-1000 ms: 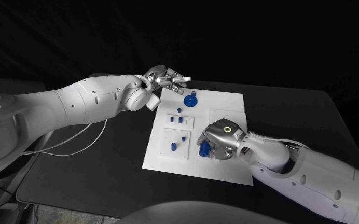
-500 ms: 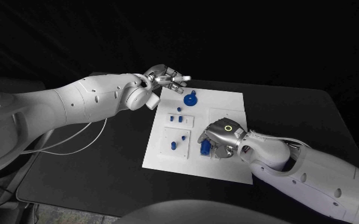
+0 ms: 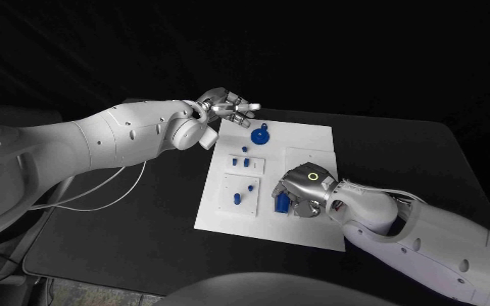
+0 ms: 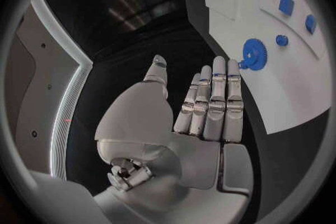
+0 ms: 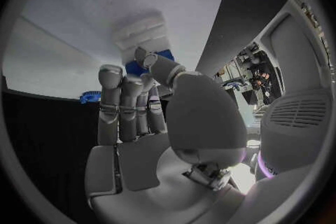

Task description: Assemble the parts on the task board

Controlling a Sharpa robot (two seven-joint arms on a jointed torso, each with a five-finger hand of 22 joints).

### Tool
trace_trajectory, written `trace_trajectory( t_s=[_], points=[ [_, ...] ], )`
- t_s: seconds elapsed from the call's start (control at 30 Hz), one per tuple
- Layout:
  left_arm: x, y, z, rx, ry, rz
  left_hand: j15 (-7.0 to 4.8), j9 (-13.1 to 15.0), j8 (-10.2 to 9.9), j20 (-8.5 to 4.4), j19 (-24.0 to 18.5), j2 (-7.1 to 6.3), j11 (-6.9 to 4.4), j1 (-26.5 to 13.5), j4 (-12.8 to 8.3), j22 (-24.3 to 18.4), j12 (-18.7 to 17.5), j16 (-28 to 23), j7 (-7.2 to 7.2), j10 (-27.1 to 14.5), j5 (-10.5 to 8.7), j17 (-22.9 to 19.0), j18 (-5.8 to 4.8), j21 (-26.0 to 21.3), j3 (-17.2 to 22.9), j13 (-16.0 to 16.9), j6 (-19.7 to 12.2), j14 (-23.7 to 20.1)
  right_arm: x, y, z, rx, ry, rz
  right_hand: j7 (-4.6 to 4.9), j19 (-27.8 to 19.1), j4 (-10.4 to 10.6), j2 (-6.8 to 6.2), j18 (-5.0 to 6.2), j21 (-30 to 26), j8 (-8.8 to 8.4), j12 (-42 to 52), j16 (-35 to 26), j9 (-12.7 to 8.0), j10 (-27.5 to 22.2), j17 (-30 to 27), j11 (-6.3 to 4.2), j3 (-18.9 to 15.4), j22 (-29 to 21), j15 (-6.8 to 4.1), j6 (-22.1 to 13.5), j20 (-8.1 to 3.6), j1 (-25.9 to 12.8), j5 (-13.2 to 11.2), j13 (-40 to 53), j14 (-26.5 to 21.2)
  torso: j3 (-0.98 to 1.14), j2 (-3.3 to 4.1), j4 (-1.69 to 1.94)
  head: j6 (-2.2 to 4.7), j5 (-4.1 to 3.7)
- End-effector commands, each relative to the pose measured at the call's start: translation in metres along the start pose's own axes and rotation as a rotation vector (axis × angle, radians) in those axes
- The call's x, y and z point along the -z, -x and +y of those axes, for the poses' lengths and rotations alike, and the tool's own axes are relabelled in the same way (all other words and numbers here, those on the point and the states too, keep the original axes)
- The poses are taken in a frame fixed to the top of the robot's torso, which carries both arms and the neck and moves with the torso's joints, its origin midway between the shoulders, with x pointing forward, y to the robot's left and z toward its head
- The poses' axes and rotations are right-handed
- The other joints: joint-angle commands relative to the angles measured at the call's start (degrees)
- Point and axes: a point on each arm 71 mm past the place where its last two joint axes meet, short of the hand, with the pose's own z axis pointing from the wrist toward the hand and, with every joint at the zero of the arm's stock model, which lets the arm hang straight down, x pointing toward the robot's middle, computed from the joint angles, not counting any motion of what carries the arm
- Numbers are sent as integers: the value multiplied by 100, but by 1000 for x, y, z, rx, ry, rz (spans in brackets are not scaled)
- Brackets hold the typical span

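Observation:
The white task board lies in the middle of the black table. A blue gear sits near its far left corner, and small blue parts stand in the left-hand insets. My right hand rests low over the board's near middle and pinches a blue part between thumb and fingers; the right wrist view shows that blue part at the fingertips, next to a raised white block. My left hand hovers past the far left corner, holding nothing, its fingers straight beside the gear.
More small blue parts stand in the near left inset. The black table spreads around the board on every side. A white cable hangs below my left arm.
My right hand has shifted slightly to the right over the board with the blue part in it. The left hand has barely moved.

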Motion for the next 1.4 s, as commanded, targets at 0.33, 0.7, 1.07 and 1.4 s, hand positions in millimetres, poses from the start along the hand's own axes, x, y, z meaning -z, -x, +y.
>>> trace_trajectory(
  t_s=[0.33, 0.7, 1.07, 1.4],
  points=[
    [0, -1, 0, 3, -2, 9, -8, 8, -1, 20, -3, 47, -12, 6, -11, -5, -13, -31, -6, -36, -31, 0, -79, 33, -12, 7, -33, -33, 2, -3, 1, -10, -5, 19, -242, 8, 37, -50, 79, -42, 21, -9, 41, -31, -23, -31, -66, -203, 305, -32, -736, -15, 69, 39, -60, -36, -7, -1, 3, 3, 11],
    [0, 0, 0, 2, 1, 8, -8, 8, -1, 20, -3, 47, -12, 6, -11, -5, -13, -31, -6, -36, -31, 0, -79, 33, -12, 7, -33, -33, 4, -1, 0, -12, -13, 2, -466, 17, 263, -236, 68, -104, 1, -58, 10, -59, 2, -62, -77, -131, 306, -42, -1623, -33, 252, 91, -130, -45, -7, -2, -1, 5, 20],
    [0, 0, 0, 0, 2, 8, -7, 8, -1, 20, -5, 41, -11, 16, -23, -15, -12, -31, -4, -37, -31, -1, -79, 39, -15, 7, -40, -33, 18, 6, -9, -61, -73, -97, -362, 85, 365, -399, 74, 152, -23, -64, 65, -80, 111, -30, -106, 189, 345, -69, -2113, -58, 320, 192, -184, 49, -8, -7, -6, 48, 2],
    [0, 2, 0, -3, -3, -1, -8, 9, 0, 20, -5, 42, -12, 24, -34, -18, -12, -31, -5, -36, -31, 0, -79, 42, -14, 7, -39, -32, 41, 32, -36, -233, -178, -248, -166, 193, 442, -261, 17, 83, -16, 106, 153, -74, 134, 31, -95, -660, 317, -56, -1971, -39, -43, 473, -31, 128, -2, -2, -14, 114, -35]
  ],
)
